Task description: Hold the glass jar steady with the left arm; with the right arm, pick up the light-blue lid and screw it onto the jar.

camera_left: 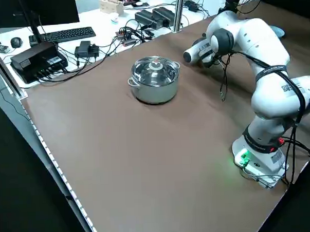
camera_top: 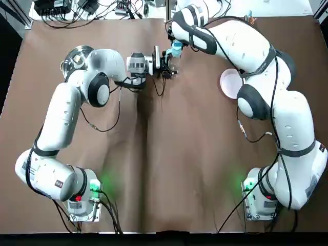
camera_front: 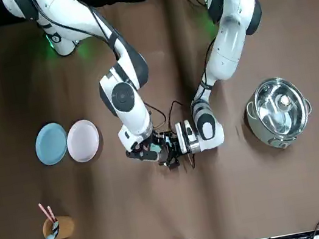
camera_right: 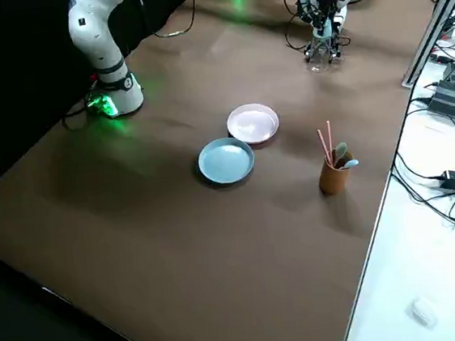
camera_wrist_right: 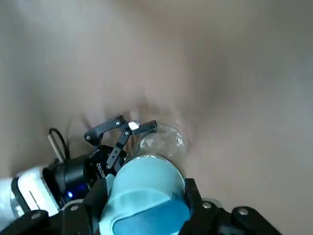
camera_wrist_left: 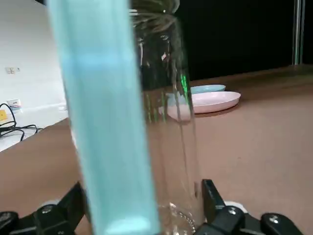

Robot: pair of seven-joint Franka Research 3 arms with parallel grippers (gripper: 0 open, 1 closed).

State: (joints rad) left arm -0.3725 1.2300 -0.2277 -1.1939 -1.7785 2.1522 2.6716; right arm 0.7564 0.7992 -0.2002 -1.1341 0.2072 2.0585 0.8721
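The clear glass jar [camera_wrist_left: 171,127] stands upright on the brown table, far centre in the top view. My left gripper [camera_wrist_left: 143,205] reaches in sideways, shut on the jar's lower part [camera_front: 164,151]. My right gripper [camera_wrist_right: 143,200] comes from above, shut on the light-blue lid [camera_wrist_right: 144,198], which is tipped on edge. The lid [camera_top: 177,49] hangs right beside the jar's upper part, and in the left wrist view it [camera_wrist_left: 102,122] hides the jar's near side. I cannot tell if lid and jar touch.
A steel pot [camera_top: 77,57] with a glass lid stands behind my left arm. A pink plate [camera_front: 83,140] and a blue plate [camera_front: 50,143] lie on my right side, with a brown cup of utensils [camera_front: 56,226] farther out.
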